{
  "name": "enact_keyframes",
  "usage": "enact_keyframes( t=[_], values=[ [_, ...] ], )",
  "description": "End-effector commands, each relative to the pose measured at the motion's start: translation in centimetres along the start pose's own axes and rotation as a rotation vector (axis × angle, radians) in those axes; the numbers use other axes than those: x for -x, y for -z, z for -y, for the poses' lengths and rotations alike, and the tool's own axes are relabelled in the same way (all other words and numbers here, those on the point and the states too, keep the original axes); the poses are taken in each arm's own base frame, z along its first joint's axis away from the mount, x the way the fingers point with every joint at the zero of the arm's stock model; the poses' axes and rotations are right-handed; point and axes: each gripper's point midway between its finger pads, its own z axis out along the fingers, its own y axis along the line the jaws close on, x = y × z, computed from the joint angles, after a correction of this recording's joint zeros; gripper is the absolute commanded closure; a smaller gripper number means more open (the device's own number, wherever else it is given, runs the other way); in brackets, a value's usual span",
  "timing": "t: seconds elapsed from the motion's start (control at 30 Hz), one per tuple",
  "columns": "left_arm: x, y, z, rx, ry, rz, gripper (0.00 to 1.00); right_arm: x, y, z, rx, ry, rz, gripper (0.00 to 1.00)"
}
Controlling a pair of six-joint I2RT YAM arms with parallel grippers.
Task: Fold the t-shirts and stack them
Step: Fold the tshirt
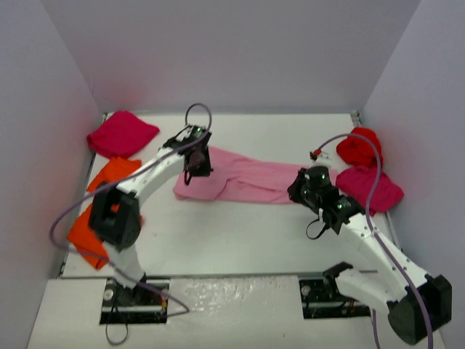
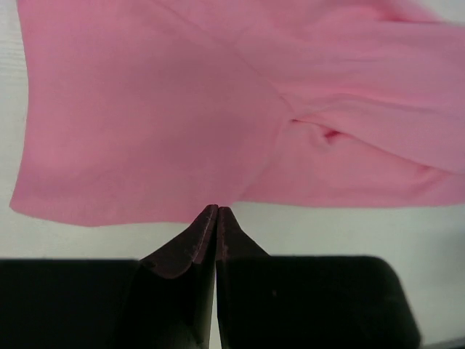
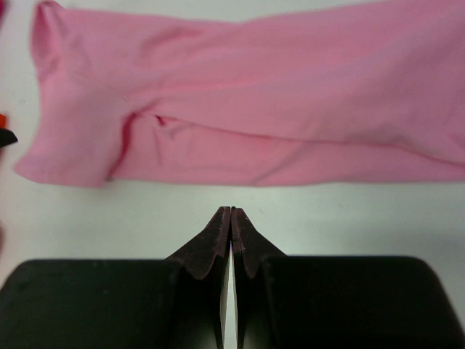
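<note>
White surface [image 1: 240, 240] between grey walls carries a rumpled light pink cloth t-shirt [image 1: 240, 180], seemingly stretched out for folding; left hand [image 2: 217, 210] is clenched above it, right hand [image 3: 231, 211] clenched empty just beside it.

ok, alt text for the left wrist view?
A light pink cloth t-shirt lies rumpled on the white table, filling the upper frame. The left claw is shut, its dark tips above the shirt; it pinches no cloth.

The pink shirt [image 2: 145, 109] lies rumpled across the white table [image 2: 349, 229], a creased fold right of its middle. The left gripper [image 2: 217, 211] has its jaws pressed together, tips above the shirt.
</note>
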Motion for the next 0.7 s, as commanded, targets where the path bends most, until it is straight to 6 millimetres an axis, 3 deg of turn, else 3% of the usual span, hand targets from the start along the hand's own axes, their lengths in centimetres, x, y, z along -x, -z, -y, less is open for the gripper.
enact_keyframes(
  t=[0.0,0.17,0.3,0.37,0.47,0.57,0.67],
  values=[
    [0.8,-1.7,-2.3,0.242,-0.135,-0.048,1.0,-0.5,1.2,2.6,-0.109,0.008,0.049,1.0],
    [2.1,-3.6,-0.8,0.211,-0.138,0.011,1.0,-2.8,1.5,4.2,-0.134,-0.012,0.03,1.0],
    [4.9,-5.1,-0.9,0.275,-0.166,0.064,1.0,-3.6,1.4,4.4,-0.136,-0.027,0.016,1.0],
    [6.1,-4.3,-2.6,0.413,-0.195,0.086,1.0,-3.9,1.1,4.6,-0.148,-0.017,0.001,1.0],
    [8.0,-3.9,-1.6,0.437,-0.284,0.161,1.0,-4.3,0.8,5.0,-0.167,-0.018,-0.008,1.0],
    [7.2,-5.4,-0.2,0.334,-0.281,0.095,1.0,-4.6,0.5,5.1,-0.171,-0.015,-0.012,1.0],
    [5.8,-8.4,-0.9,0.246,-0.146,-0.022,1.0,-4.7,0.1,5.2,-0.183,-0.009,-0.02,1.0]
  ],
)
